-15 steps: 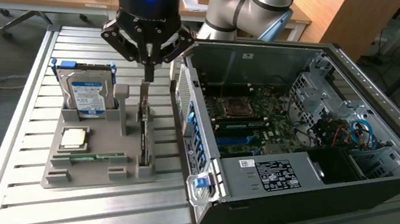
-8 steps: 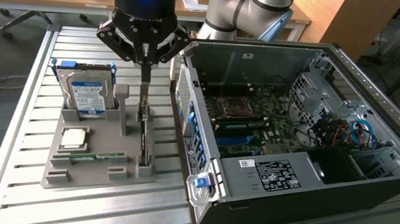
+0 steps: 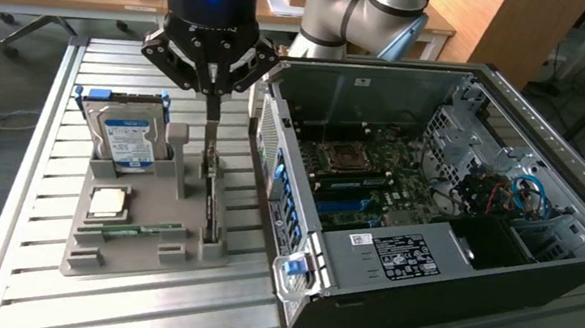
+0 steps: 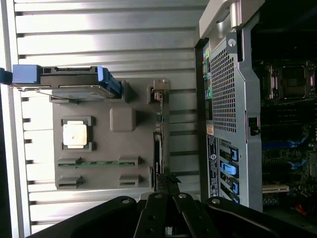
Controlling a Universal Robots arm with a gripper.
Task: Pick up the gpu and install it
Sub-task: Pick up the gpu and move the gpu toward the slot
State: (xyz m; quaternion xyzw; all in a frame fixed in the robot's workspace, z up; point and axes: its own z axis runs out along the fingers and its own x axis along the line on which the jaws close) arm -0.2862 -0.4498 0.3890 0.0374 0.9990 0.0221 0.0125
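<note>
Under the shut hand, the gpu stands edge-on, face hidden.

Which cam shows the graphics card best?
Exterior view: the graphics card stands on edge in the grey tray, with the gripper closed above its top. The wrist view gives just its thin top edge, seen from above.

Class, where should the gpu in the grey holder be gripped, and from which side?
Grip the gpu by its upper edge, from straight above: it stands on edge in a slot of the grey holder, so that thin edge is free.
</note>
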